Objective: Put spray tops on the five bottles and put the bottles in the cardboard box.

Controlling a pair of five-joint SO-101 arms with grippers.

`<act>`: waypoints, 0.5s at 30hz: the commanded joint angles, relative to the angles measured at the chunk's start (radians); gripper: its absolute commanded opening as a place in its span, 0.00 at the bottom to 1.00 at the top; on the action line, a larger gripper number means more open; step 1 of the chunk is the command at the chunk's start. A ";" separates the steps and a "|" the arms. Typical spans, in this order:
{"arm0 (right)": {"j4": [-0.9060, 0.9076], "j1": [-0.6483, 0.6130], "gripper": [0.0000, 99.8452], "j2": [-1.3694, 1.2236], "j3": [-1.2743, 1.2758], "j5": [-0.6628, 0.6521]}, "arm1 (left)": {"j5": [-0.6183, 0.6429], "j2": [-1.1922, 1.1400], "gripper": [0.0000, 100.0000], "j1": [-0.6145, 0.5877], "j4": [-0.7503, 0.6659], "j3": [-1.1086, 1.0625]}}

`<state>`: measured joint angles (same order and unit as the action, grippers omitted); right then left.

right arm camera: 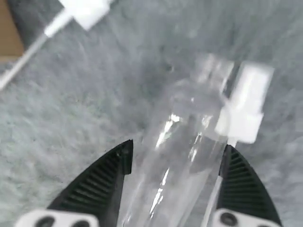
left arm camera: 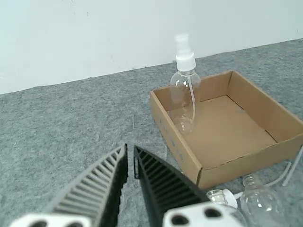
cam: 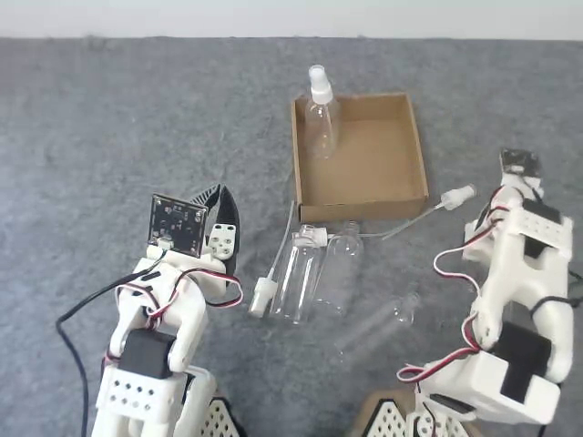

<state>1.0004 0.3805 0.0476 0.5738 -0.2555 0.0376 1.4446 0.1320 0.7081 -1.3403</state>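
A clear bottle [cam: 321,127] with a white spray top stands in the cardboard box [cam: 360,208], and it shows in the left wrist view too [left arm camera: 185,94]. In front of the box lie two clear bottles [cam: 299,273] [cam: 340,269]. A third, open-necked bottle [cam: 378,328] lies nearer the right arm [cam: 515,264]. Loose spray tops lie by the bottles [cam: 262,296] and by the box's right corner [cam: 455,196]. My right gripper [right arm camera: 177,149] is open over a clear bottle [right arm camera: 189,132], with a white spray top [right arm camera: 244,109] beside its neck. My left gripper [left arm camera: 131,151] is shut on nothing, left of the bottles [cam: 221,193].
Grey carpet covers the table. The box's floor [left arm camera: 227,127] is bare apart from the one bottle. A black cable [cam: 73,319] trails left of the left arm. Another spray top with its long tube [right arm camera: 87,9] lies just beyond the bottle under the right gripper.
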 commanded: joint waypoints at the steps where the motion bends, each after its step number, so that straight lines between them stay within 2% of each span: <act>1: 0.004 -0.001 0.23 0.015 -0.115 -0.032 | 0.003 -0.011 0.02 -0.003 -0.025 0.018; 5: 0.004 -0.016 0.15 0.015 -0.163 -0.060 | 0.003 -0.011 0.02 -0.003 -0.025 0.018; 9: 0.004 -0.028 0.11 0.007 -0.170 -0.192 | 0.003 -0.011 0.02 -0.003 -0.025 0.018; 12: 0.004 -0.021 0.13 0.012 -0.170 -0.160 | 0.003 -0.008 0.02 -0.003 -0.025 0.018; 15: 0.005 -0.021 0.20 0.018 -0.189 -0.092 | 0.003 -0.008 0.02 -0.003 -0.025 0.018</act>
<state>1.0004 0.3636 0.0476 0.4618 -0.4135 0.0376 1.4446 0.1320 0.7081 -1.3403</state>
